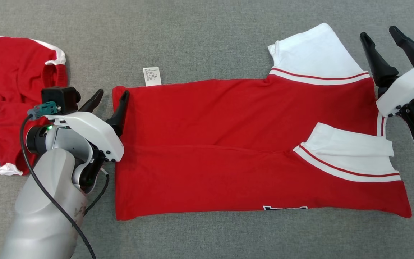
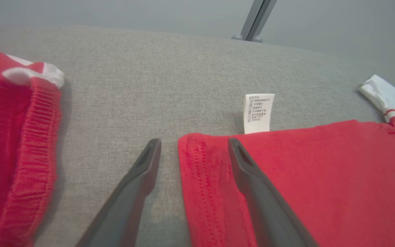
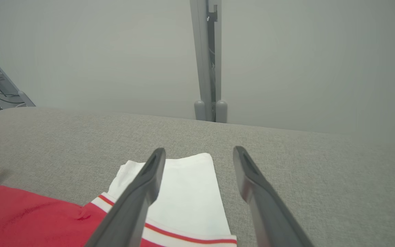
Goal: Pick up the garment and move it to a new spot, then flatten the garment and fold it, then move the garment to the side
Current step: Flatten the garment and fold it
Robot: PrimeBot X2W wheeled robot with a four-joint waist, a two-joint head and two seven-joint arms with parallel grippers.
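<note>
The garment [image 1: 235, 144] is a red shirt with white sleeves, lying flat on the grey surface, partly folded, one sleeve laid over its body. A white care label [image 1: 152, 76] sticks out at its far left corner. My left gripper [image 1: 109, 98] stands open at that left edge; in the left wrist view its fingers straddle the red hem [image 2: 201, 164], one finger over the cloth and one over the bare surface. My right gripper [image 1: 381, 36] is open beside the far white sleeve [image 3: 180, 195], raised a little, with nothing between its fingers.
A second red garment with white trim [image 1: 9, 97] lies bunched at the left. The grey padded surface [image 1: 192, 36] runs on beyond the shirt. A grey post [image 3: 207, 61] stands behind the far edge before a pale wall.
</note>
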